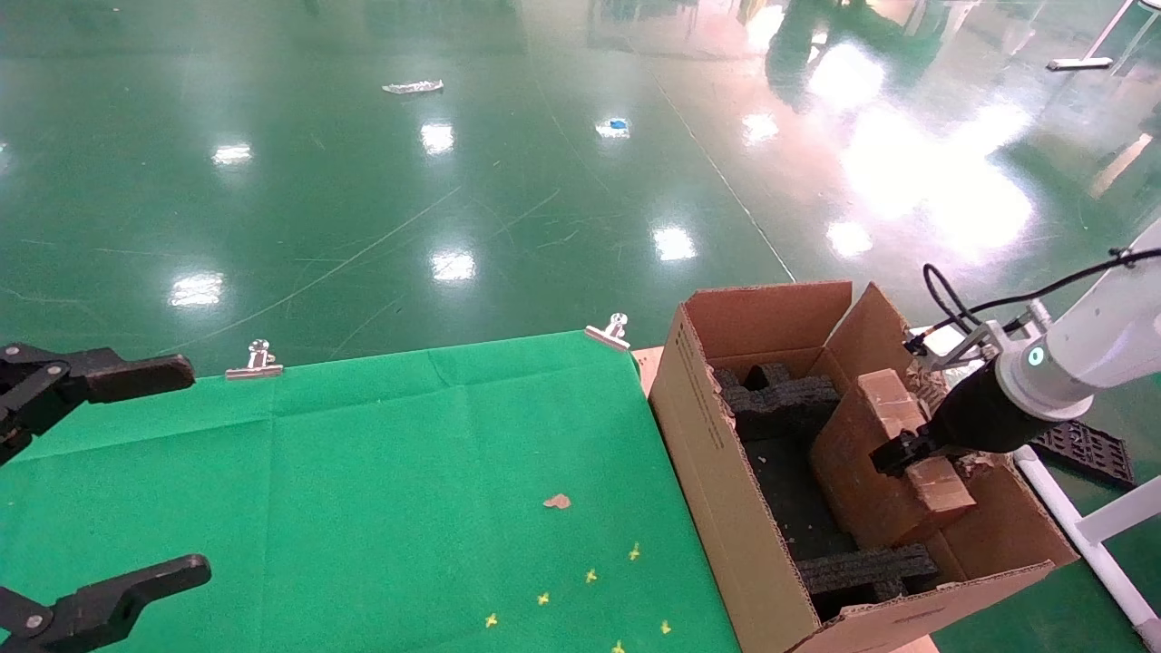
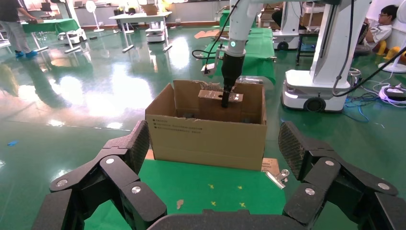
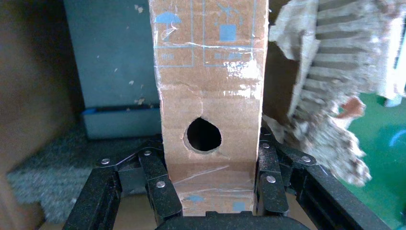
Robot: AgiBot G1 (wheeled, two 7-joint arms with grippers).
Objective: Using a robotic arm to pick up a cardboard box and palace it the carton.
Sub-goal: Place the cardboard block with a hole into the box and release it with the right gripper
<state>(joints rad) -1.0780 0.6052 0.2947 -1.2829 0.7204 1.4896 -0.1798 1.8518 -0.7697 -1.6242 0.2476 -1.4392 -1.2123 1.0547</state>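
Over the carton [image 1: 717,435], my right end effector [image 1: 898,451] pinches the cardboard box [image 1: 884,472], lowered inside but not released.

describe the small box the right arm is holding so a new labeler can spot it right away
Start at the big open carton standing at the right end of the green-covered table. The cardboard box stands upright inside it, among black foam inserts, with the right gripper shut on its top edge. It is slim and worn, with a round hole in its narrow edge, unlike the far larger, torn carton.
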